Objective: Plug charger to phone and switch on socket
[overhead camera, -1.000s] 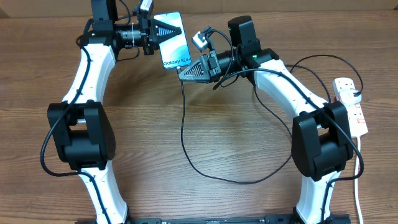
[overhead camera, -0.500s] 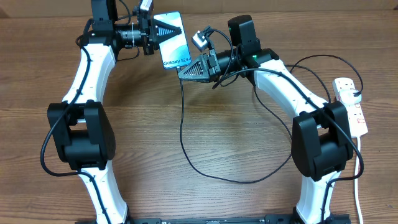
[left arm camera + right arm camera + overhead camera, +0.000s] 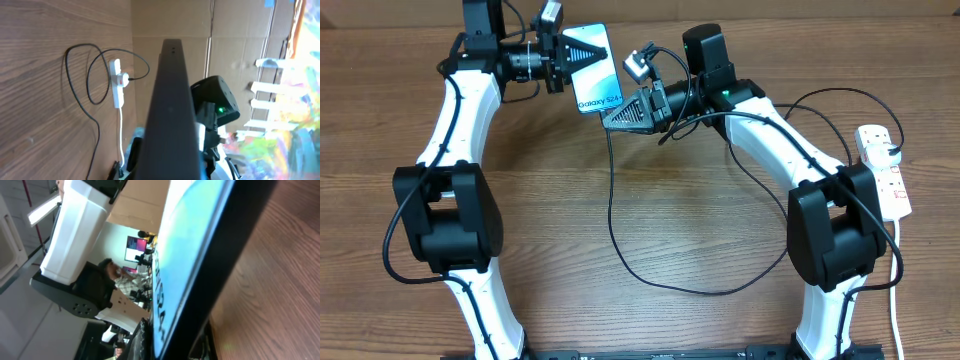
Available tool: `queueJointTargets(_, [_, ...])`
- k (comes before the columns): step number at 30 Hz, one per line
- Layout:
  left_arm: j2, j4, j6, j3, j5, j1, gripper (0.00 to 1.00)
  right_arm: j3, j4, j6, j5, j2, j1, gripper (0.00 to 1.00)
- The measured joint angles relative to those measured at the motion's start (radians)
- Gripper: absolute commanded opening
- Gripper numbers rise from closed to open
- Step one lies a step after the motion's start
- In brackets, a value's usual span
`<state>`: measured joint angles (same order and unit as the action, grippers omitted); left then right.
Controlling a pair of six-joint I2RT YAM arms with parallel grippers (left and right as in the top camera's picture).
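Two arms meet near the far edge. Left gripper (image 3: 590, 52) clenched on slim, rectangular, blue-screened smartphone (image 3: 602, 88): slick, fragile. Right gripper (image 3: 615, 116) at phone's lower end, jaws shut. Thin black looped charger cable (image 3: 612, 210) limp, light; best pinched at its stiff connector end.

Wooden table (image 3: 620, 320), brown cardboard wall (image 3: 170, 20) beyond it, white slatted rack (image 3: 272, 104) alongside

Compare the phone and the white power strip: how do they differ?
The phone is held by the left gripper, its screen glowing light blue; the power strip lies flat, untouched. The phone is dark-edged, the power strip white. Both are long rectangles.
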<state>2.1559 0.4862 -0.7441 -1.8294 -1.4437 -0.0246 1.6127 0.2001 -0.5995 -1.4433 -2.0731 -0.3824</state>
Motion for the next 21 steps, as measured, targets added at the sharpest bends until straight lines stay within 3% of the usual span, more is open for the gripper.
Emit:
queueJointTargets(11, [0.0, 0.026, 0.023, 0.0, -0.016, -0.006, 0.04, -0.004, -0.042, -0.089, -0.006, 0.0, 0.002, 0.04])
queueJointTargets(12, [0.0, 0.026, 0.023, 0.0, -0.016, -0.007, 0.04, -0.004, -0.041, -0.097, 0.0, 0.0, 0.002, 0.15])
queueJointTargets(13, [0.0, 0.026, 0.024, 0.0, -0.015, -0.008, 0.04, -0.004, -0.042, -0.106, 0.002, 0.0, 0.002, 0.37])
queueJointTargets(14, [0.0, 0.025, 0.034, 0.0, -0.011, -0.009, 0.04, -0.004, -0.047, -0.105, 0.004, 0.0, 0.002, 0.67])
queueJointTargets(16, [0.0, 0.032, 0.051, 0.003, -0.038, -0.003, 0.04, -0.002, -0.066, -0.112, 0.056, 0.0, 0.005, 0.81])
queueJointTargets(21, [0.0, -0.006, 0.081, 0.005, -0.071, 0.044, 0.04, -0.002, -0.068, -0.107, 0.062, 0.0, 0.032, 1.0])
